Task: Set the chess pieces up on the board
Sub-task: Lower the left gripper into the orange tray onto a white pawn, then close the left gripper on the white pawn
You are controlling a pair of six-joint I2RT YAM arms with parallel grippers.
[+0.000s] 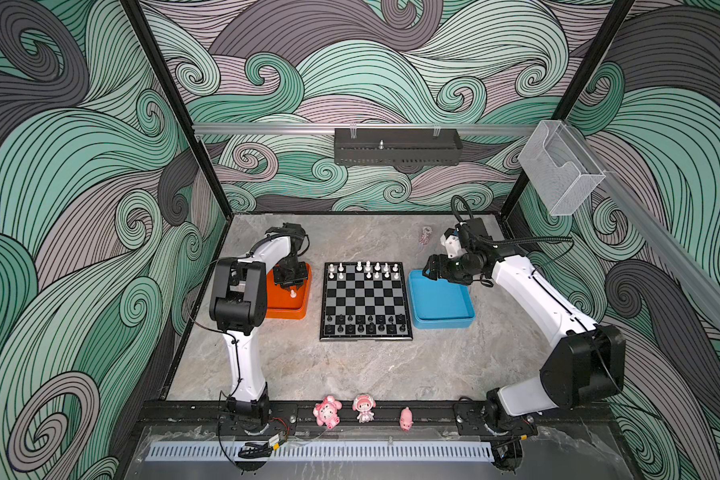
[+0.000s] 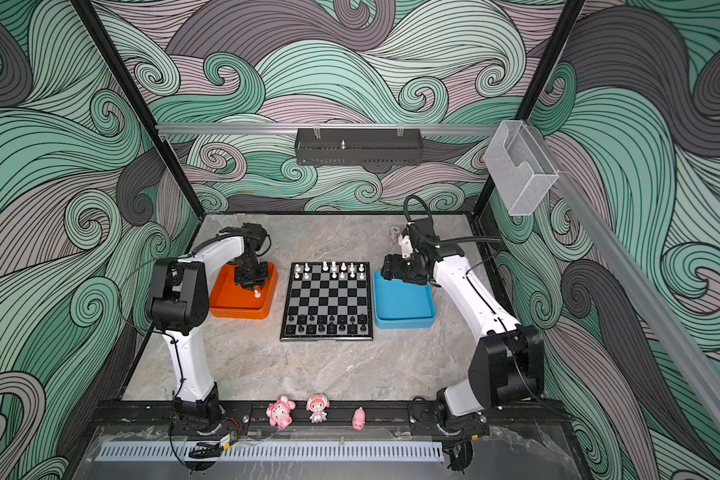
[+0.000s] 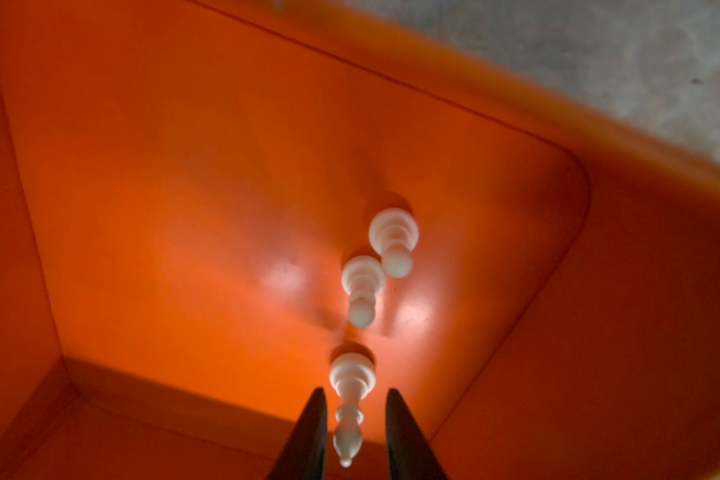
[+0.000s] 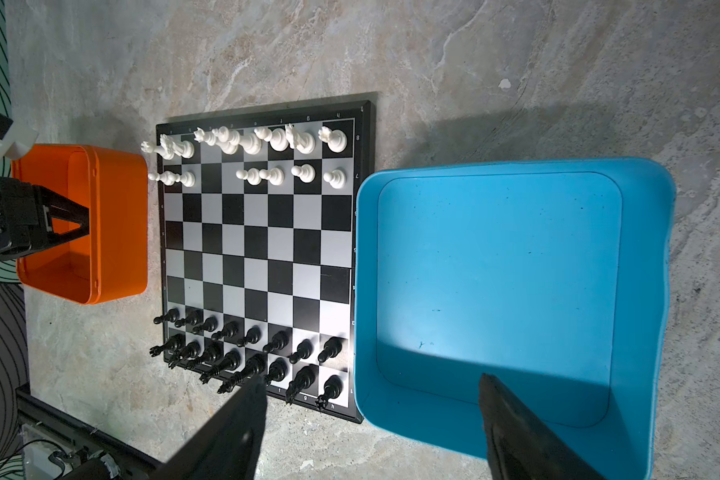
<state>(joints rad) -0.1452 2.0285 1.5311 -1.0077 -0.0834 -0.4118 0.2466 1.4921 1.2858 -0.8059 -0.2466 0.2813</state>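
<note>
Pink figurines (image 1: 328, 411) on counter's front edge. Left fingers (image 3: 312, 436) narrow, straddling white bishop (image 3: 350, 386) in orange tray (image 3: 184, 166), two pawns (image 3: 393, 241) beside. Right fingers (image 4: 512, 428) wide over blue tray (image 4: 495, 270). Board (image 1: 366, 299) mid-counter.

Bright, even top views; glare on orange tray (image 3: 184, 208), blurred rim, dim corners.
</note>
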